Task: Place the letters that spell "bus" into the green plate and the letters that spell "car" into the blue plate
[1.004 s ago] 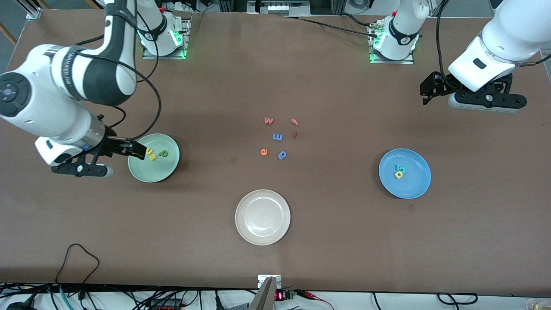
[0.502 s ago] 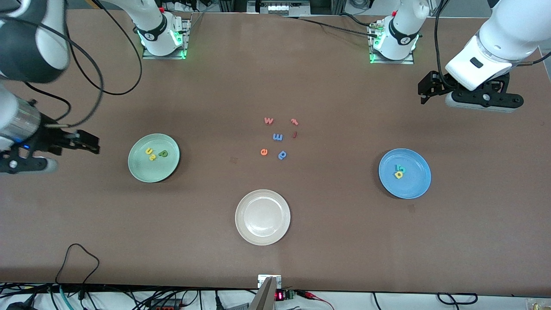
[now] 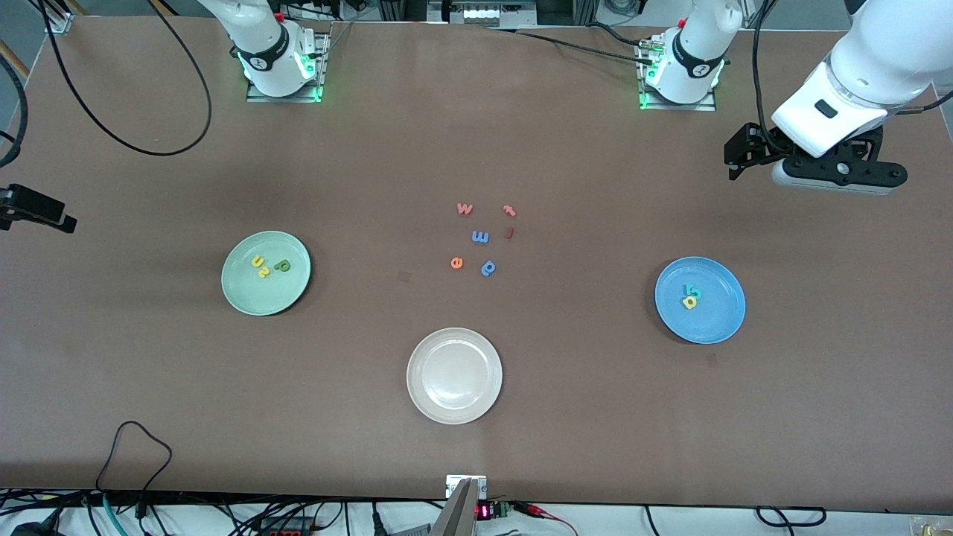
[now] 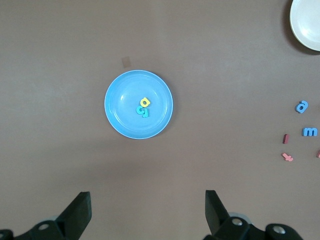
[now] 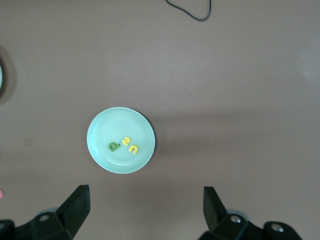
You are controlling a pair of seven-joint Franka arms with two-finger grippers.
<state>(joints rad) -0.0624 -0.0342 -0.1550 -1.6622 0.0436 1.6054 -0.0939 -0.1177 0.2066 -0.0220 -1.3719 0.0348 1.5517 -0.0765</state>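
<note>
Green plate: the round pale mint-green plate [image 3: 266,273] sits toward the right arm's end of the tabletop [image 3: 476,447].
"Bus" letters: dark green foam b-shape [image 3: 282,265] and two yellow foam letters [image 3: 260,266] lie in it — close together.
Blue plate: the round bright blue plate [image 3: 700,300] sits toward the left arm's end.
"Car" letters: a yellow foam letter [image 3: 690,302] touching two teal foam letters [image 3: 693,292] lies in it.
Left gripper [image 4: 147,212]: high over bare tabletop — fingers wide apart, empty.
Right gripper [image 5: 145,210]: up at the tabletop's edge, fingers spread, empty.
</note>
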